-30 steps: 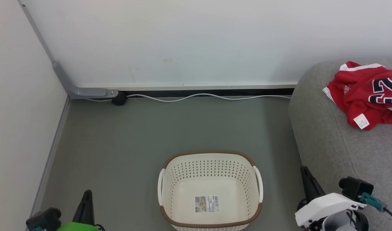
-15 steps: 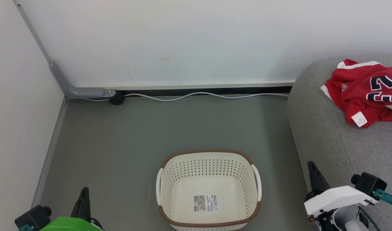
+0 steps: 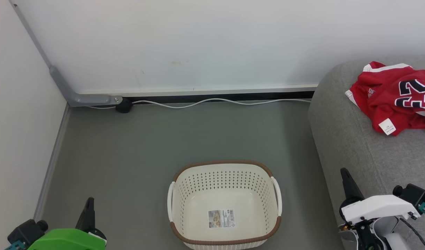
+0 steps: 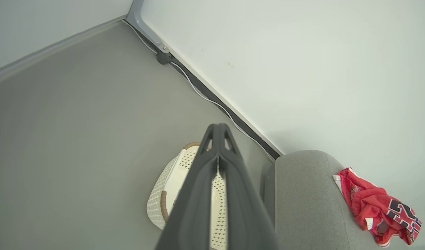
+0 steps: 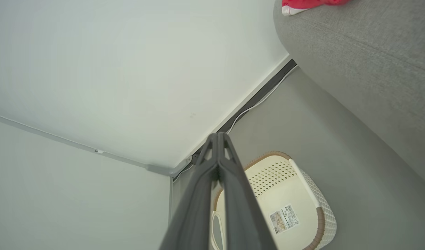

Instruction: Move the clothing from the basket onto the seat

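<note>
Right, your left tool (image 3: 90, 203) sits low at the left of the head view. Its two dark fingers are pressed flat together with nothing caught between them, and it hangs over the grey floor (image 3: 139, 146) off to the left of the basket (image 3: 226, 162). Your right tool (image 3: 345, 173) is over at the lower right, fingers pinched tight in the same way and holding nothing. Its tip shows against the near edge of the seat (image 3: 351, 139), though you cannot tell whether it touches the fabric. Between the two tools the basket stands upright on the floor, its bare cream bottom showing the sticker label (image 3: 221, 218). Now look up to the right: the clothing (image 3: 396, 100) lies crumpled on top of the seat, well apart from the basket, with the dark numerals facing up and a small white tag at its near edge. Along the foot of the wall behind the basket runs a white cable (image 3: 212, 101).
</note>
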